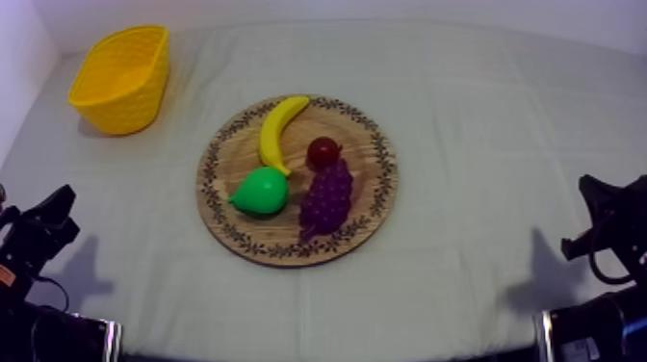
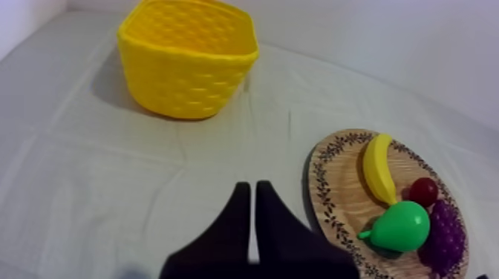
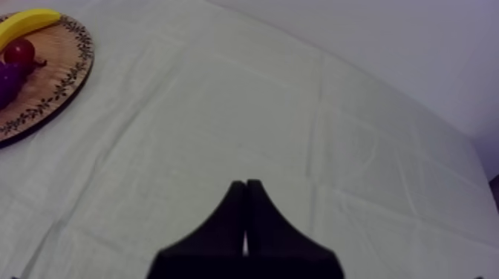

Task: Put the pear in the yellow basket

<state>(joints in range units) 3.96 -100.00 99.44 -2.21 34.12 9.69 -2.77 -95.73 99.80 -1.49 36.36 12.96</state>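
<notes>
The pear [image 1: 260, 192] lies on the wooden board [image 1: 377, 197] at the centre of the table [image 1: 481, 106], toward the board's near left rim, just beside the banana [image 1: 279, 130] and the grapes [image 1: 326, 197]. The yellow basket [image 1: 123, 104] stands at the far left corner. The left gripper [image 2: 252, 187] and the right gripper [image 3: 245, 184] are closed on nothing, fingers together.

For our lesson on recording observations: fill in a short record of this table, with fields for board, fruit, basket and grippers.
Board: round wooden board with patterned rim, mid-table on grey-white cloth
Pear: green toy pear, on the board, beside the banana's end
Other fruit: yellow banana, small red fruit, purple bunch of grapes, all on the board
Basket: yellow woven basket, far left, apart from the board
Grippers: left gripper shut; right gripper shut; both over cloth
</notes>
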